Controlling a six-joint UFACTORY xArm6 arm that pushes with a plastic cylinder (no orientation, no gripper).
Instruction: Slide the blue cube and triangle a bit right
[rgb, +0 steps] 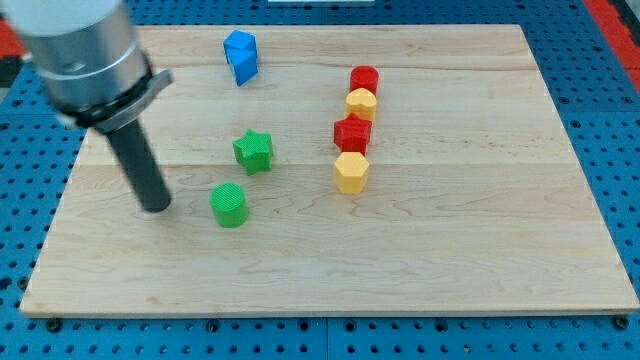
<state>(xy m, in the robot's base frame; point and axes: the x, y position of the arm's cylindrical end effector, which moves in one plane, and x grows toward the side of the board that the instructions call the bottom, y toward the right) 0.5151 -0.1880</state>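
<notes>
The blue cube (238, 45) and the blue triangle (244, 68) sit touching each other near the view's top, left of centre, on the wooden board (480, 230). My tip (157, 207) rests on the board well below and to the left of them, left of the green cylinder (229, 205). It touches no block.
A green star (253, 150) lies above the green cylinder. Right of centre a column of blocks runs down: red cylinder (364, 78), yellow block (361, 102), red block (352, 132), yellow hexagon (351, 172). A blue pegboard (600, 90) surrounds the board.
</notes>
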